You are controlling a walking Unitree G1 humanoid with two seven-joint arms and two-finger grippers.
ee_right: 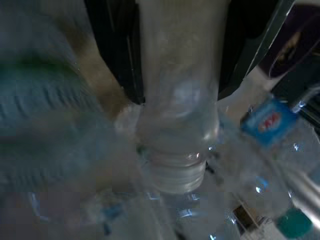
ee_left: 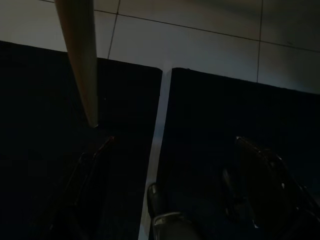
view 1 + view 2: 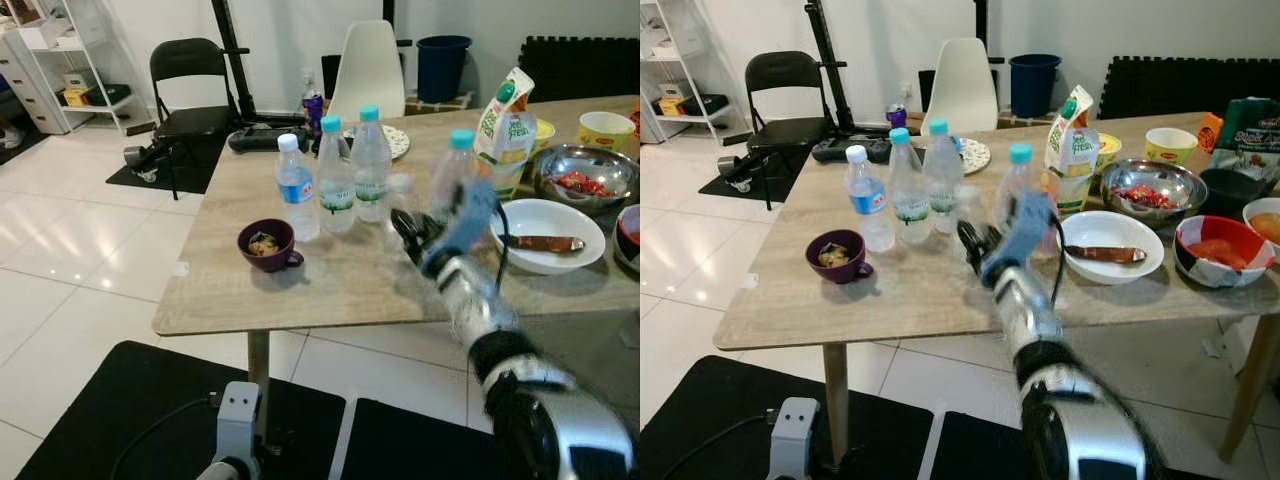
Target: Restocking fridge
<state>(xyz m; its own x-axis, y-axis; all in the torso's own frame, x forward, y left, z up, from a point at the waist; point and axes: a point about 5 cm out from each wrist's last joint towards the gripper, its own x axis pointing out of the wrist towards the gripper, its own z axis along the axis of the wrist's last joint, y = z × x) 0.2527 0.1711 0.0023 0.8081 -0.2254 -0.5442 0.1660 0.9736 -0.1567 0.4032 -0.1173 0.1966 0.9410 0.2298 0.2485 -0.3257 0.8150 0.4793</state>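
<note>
My right gripper [image 3: 407,226] reaches over the wooden table [image 3: 330,290] and is shut on a clear water bottle [image 1: 175,120], which lies between its two black fingers [image 1: 112,55]. From the head, that bottle [image 3: 402,196] is a blurred shape just right of three upright bottles: a blue-labelled, white-capped one [image 3: 296,190] and two teal-capped ones [image 3: 335,180] [image 3: 371,165]. Another teal-capped bottle [image 3: 455,170] stands behind my wrist, beside a juice carton [image 3: 505,125]. My left arm [image 3: 236,425] hangs idle below the table's front edge.
A purple cup [image 3: 267,245] sits near the bottles. Right of my arm are a white bowl [image 3: 545,235], a metal bowl [image 3: 585,175] and other dishes. A black folding chair [image 3: 190,90] and a white chair [image 3: 368,70] stand beyond. Black mats [image 3: 150,400] cover the floor.
</note>
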